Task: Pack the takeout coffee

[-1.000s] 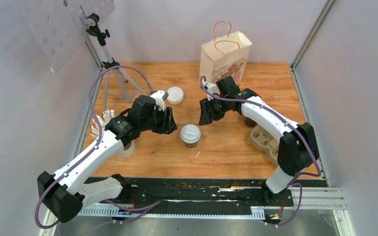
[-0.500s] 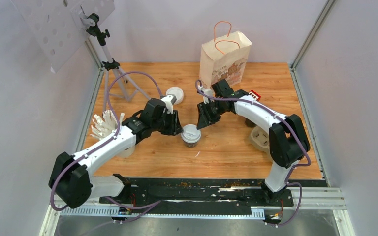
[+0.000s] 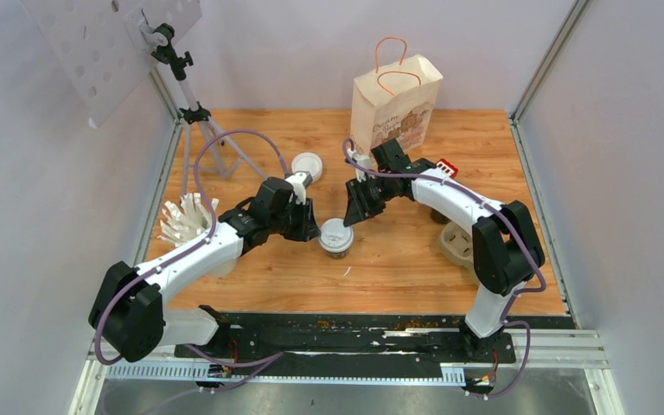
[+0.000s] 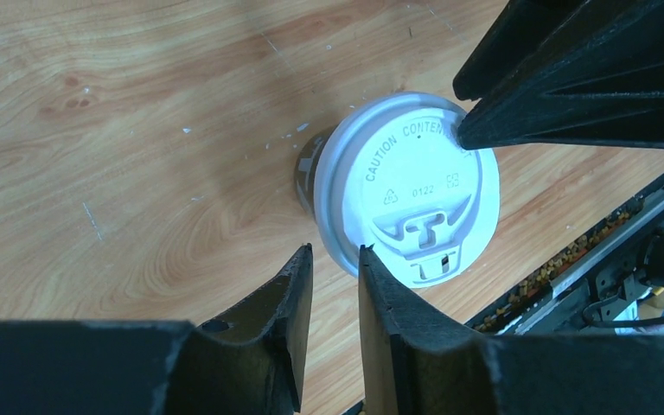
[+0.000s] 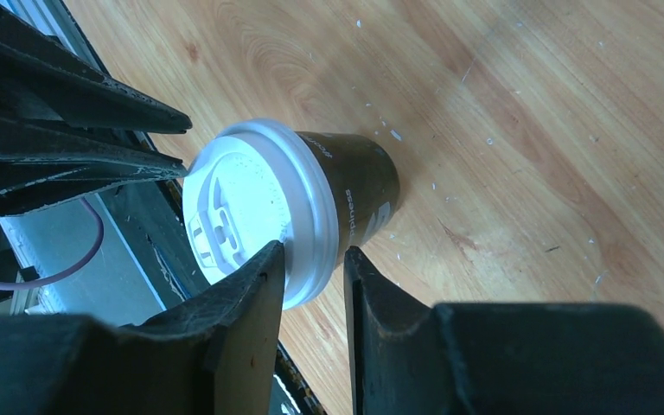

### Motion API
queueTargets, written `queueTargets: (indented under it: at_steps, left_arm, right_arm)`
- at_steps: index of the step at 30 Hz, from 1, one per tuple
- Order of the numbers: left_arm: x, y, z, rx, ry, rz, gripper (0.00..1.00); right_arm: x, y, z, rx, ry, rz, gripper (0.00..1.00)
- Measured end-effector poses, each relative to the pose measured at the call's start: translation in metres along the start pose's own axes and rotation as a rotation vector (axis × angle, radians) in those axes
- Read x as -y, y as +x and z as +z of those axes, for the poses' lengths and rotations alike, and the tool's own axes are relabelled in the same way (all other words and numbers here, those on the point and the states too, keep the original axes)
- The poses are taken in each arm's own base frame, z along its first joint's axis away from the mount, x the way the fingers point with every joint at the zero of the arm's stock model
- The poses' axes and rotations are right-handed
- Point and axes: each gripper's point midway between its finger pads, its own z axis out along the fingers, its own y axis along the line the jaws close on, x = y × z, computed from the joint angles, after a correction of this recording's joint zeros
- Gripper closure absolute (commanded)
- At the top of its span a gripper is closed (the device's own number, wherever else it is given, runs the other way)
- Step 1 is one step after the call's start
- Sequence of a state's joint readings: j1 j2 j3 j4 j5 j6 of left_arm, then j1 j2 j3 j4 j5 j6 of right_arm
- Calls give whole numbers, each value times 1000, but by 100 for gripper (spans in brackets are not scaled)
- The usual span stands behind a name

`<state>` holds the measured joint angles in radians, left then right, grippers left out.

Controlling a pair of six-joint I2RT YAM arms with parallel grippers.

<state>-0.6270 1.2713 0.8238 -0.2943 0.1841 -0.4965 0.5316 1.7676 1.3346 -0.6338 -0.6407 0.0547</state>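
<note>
Top view first: the left gripper (image 3: pixel 313 227) and the right gripper (image 3: pixel 351 213) are flanking one takeout coffee (image 3: pixel 335 235) that is standing upright on the table (image 3: pixel 398 277); the cup is sitting between the two sets of tips, and the paper bag (image 3: pixel 395 102) is waiting well behind the right jaws.

Left wrist now: the left gripper (image 4: pixel 333 259) is showing only a narrow slit between its jaws, nothing clamped in it; the white lid (image 4: pixel 406 194) is lying just beyond the tips, its rim right at the mouth of the slit, and the right arm's fingers (image 4: pixel 571 95) are touching the far edge of the lid.

Right wrist: the right gripper (image 5: pixel 311 255) is showing the same slim gap and is holding nothing; the lid rim is sitting just ahead of its tips, with the brown wall (image 5: pixel 359 186) off to one side.

My read: neither slit is wide enough for the cup. One gripper should be opening past the body and dropping below the rim to squeeze the brown wall gently, keeping the cup upright; the other should be giving way so the fingers are not clashing.
</note>
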Motion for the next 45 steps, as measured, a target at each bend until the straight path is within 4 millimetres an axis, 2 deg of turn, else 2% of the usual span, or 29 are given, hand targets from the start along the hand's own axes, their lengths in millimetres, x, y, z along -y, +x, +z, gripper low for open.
queueTargets:
  at_steps: [12,17,22,29,35,40,45]
  left_arm:
    - [-7,13,8,-46,-15,4,63]
    - [-8,15,10,-54,-18,2,62]
    - [-10,16,8,-56,-28,-3,56]
    - [-6,3,-3,-13,-41,-17,53]
    - [3,-15,-9,31,-25,-12,52]
    - [5,-14,-3,19,-9,-8,52]
    - [9,-13,4,5,22,-2,51]
  right_arm:
    - [0,3,5,10,-23,13,73]
    - [1,3,6,12,-26,16,72]
    - [0,3,5,12,-29,16,68]
    - [2,6,5,1,-19,25,56]
    - [4,8,3,-8,3,37,54]
    - [4,12,-4,-16,35,59,53]
    - [-4,6,-16,17,50,57,52]
